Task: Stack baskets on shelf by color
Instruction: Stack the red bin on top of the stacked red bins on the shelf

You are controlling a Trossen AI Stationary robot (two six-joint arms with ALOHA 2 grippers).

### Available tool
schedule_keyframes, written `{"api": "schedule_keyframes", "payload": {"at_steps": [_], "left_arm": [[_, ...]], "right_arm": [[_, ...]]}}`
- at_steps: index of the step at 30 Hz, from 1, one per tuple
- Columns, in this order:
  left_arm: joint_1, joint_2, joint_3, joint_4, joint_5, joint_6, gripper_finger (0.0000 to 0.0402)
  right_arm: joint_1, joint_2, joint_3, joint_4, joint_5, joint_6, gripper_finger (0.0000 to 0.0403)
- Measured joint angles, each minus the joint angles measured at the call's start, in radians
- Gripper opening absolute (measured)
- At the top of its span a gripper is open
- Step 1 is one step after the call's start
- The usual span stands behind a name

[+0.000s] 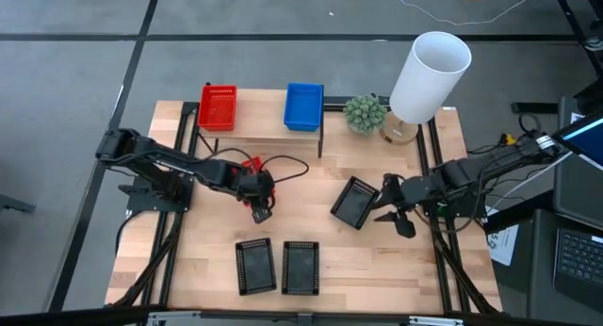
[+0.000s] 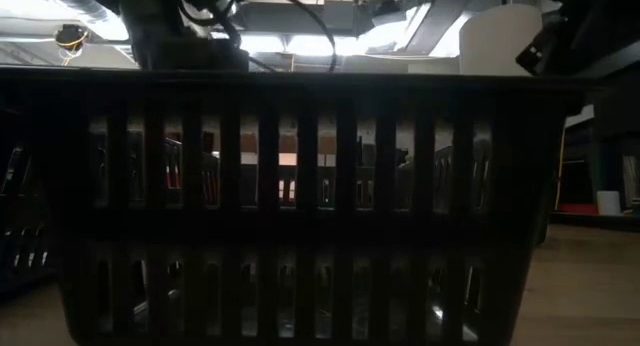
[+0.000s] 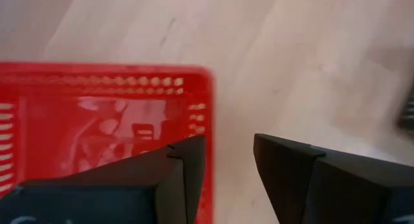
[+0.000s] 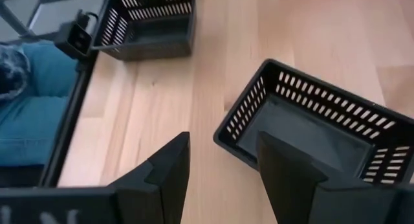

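Note:
On the shelf sit a red basket and a blue basket. My left gripper is open over another red basket lying on the table. One finger is above its inside and one is beyond its side wall. My right gripper is open beside a skewed black basket, with one finger above its corner. Two more black baskets rest flat near the table's near edge.
A small green plant and a tall white cylinder stand at the shelf's right end. A black cable loops behind my left gripper. One black basket fills the low view. A person's jeans-clad leg shows past the table edge.

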State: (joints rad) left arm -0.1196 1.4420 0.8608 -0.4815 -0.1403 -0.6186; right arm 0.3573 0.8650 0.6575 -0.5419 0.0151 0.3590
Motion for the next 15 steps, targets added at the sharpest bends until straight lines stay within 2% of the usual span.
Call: {"api": "schedule_keyframes", "payload": {"at_steps": [9,15], "left_arm": [[0.000,0.089,0.000,-0.001,-0.044,0.055,0.0124],[0.000,0.179,0.000,0.004,-0.042,0.048,0.0124]], "right_arm": [[0.000,-0.037,0.000,0.004,0.000,0.000,0.0174],[0.000,-0.037,0.000,0.088,0.030,-0.001,0.0174]]}}
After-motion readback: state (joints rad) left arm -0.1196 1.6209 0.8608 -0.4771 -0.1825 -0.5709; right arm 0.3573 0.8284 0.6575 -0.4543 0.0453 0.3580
